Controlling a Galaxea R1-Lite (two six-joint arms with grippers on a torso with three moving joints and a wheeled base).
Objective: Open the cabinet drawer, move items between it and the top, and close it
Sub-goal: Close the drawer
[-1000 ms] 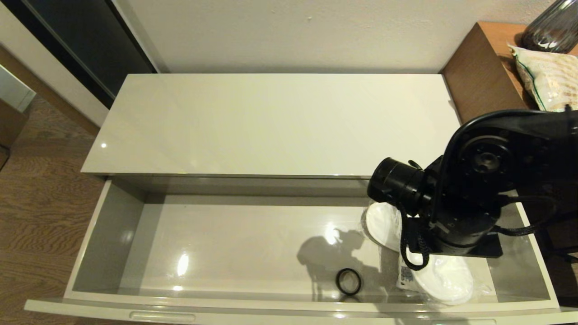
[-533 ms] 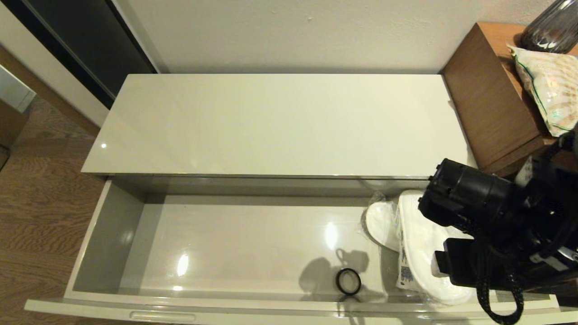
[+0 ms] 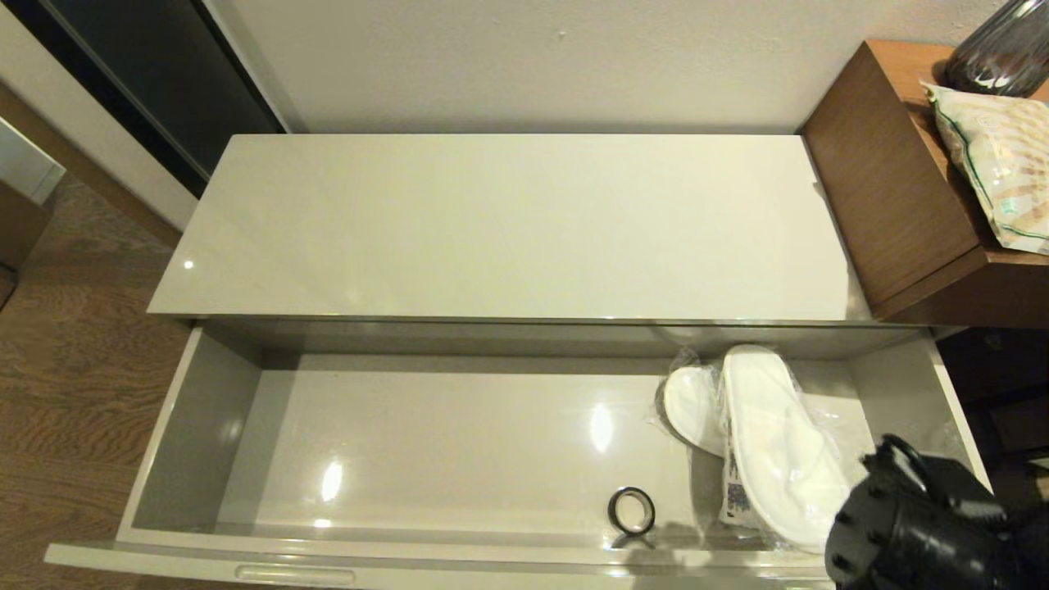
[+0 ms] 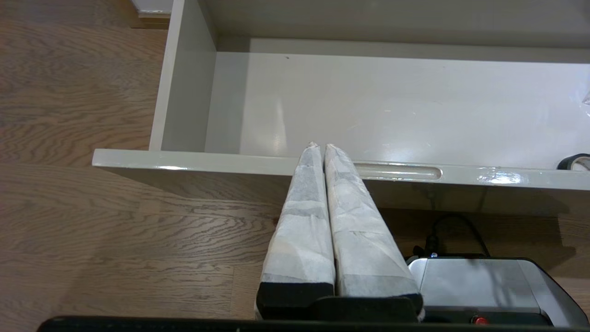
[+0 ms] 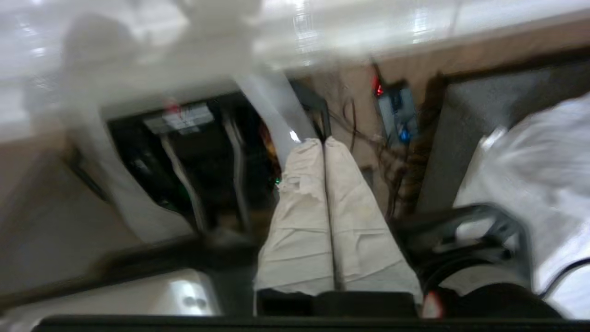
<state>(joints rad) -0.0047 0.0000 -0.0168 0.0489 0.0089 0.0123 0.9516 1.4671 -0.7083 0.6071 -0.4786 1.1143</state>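
Hotel-like bedroom; wrapped slippers (image 3: 778,447), glossy low cabinet (image 3: 508,225), wood floor (image 3: 65,385)

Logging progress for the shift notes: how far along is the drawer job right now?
Done: the cabinet drawer is pulled open and the slippers lie wrapped at its right end. In hand: nothing; the right gripper and the left gripper are both shut and empty. Left: the top holds nothing, and the drawer needs closing.

Hidden, cropped and blurred parts

The right arm (image 3: 918,533) is cut by the head view's lower edge, covering the slippers' (image 3: 778,451) near end and the cabinet drawer's (image 3: 197,410) right front corner; print on the packet (image 3: 735,492) is too small to read; the vase (image 3: 1004,41) and green-striped bag (image 3: 1000,156) are cropped; the right wrist view is blurred
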